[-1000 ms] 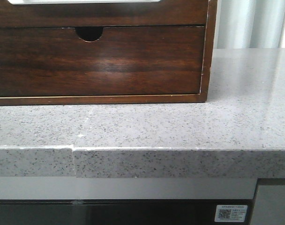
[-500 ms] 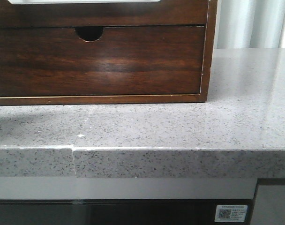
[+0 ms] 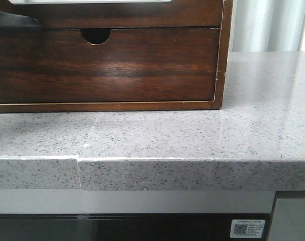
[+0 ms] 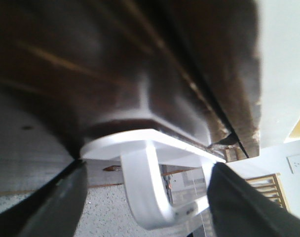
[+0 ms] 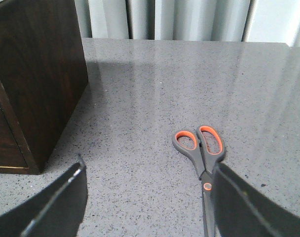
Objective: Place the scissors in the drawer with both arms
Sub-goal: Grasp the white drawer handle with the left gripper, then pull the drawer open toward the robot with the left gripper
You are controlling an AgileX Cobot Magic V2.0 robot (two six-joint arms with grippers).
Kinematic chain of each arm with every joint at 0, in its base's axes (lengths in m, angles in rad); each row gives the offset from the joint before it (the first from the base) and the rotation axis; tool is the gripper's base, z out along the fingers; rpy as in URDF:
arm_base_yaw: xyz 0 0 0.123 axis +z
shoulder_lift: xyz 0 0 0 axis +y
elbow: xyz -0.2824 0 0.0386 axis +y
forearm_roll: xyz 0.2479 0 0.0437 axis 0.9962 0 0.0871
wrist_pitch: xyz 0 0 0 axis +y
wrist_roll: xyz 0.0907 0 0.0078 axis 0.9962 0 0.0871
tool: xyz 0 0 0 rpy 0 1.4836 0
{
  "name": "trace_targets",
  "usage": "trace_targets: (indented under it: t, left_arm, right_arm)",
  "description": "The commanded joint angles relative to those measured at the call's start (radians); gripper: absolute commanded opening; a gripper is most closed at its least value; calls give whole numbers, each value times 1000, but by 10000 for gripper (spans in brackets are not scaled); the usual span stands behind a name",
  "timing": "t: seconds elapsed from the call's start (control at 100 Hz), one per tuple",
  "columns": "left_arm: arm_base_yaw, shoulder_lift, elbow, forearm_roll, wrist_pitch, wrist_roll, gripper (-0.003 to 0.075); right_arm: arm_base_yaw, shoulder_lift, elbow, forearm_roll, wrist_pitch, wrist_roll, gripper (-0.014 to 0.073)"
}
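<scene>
The drawer (image 3: pixel 192 14) is the upper dark-brown front of the wooden cabinet, with a white strip (image 3: pixel 92 1) along its top edge. The black tip of my left gripper (image 3: pixel 19 21) pokes in from the left at that drawer's height. In the left wrist view my left gripper (image 4: pixel 149 167) is open, its fingers (image 4: pixel 56 207) standing either side of a white loop handle (image 4: pixel 140 168) under the blurred dark wood (image 4: pixel 140 59). The grey scissors (image 5: pixel 202 150) with orange-lined handles lie flat on the counter. My right gripper (image 5: pixel 149 165) is open and empty above them. Its one finger (image 5: pixel 243 207) hides part of the blades.
Below the drawer sits a second drawer with a half-round notch (image 3: pixel 96 35). The cabinet (image 5: pixel 36 74) stands on a speckled grey counter (image 3: pixel 192 135) whose front edge is close to the camera. Pale curtains (image 5: pixel 165 19) hang behind the counter.
The black tip of my left gripper has come into the front view at the left edge, level with the upper drawer. Nothing else has moved.
</scene>
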Motion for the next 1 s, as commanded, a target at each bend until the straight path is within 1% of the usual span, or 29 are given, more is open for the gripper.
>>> trace_targets:
  t: [0.0, 0.07, 0.13, 0.14, 0.21, 0.42, 0.6, 0.81, 0.91, 0.99]
  left_arm:
    - [-5, -2, -40, -96, 63, 7, 382]
    - [-5, -2, -40, -96, 69, 7, 307]
    - [-5, -2, -40, -96, 76, 7, 262]
    - [-5, -2, -40, -96, 79, 7, 244]
    - [-5, -2, -40, -96, 90, 7, 191]
    - [-3, -2, -40, -96, 161, 7, 85]
    - [-1, -2, -40, -69, 217, 8, 31]
    - [-1, -68, -26, -18, 211, 8, -20]
    - [-1, -128, 8, -13, 195, 8, -20]
    - [-1, -190, 66, -7, 169, 8, -20]
  right_arm:
    - [-2, 13, -29, 0, -82, -2, 474]
    - [-2, 13, -29, 0, -82, -2, 474]
    - [-2, 13, -29, 0, -82, -2, 474]
    - [-2, 13, -29, 0, -82, -2, 474]
    - [-2, 13, -29, 0, -82, -2, 474]
    - [-2, 13, -29, 0, -82, -2, 474]
    - [-2, 13, -29, 0, -82, -2, 474]
    - [-2, 13, -29, 0, -84, -2, 474]
    - [-2, 13, -29, 0, -84, -2, 474]
    - [-2, 13, -29, 0, -84, -2, 474]
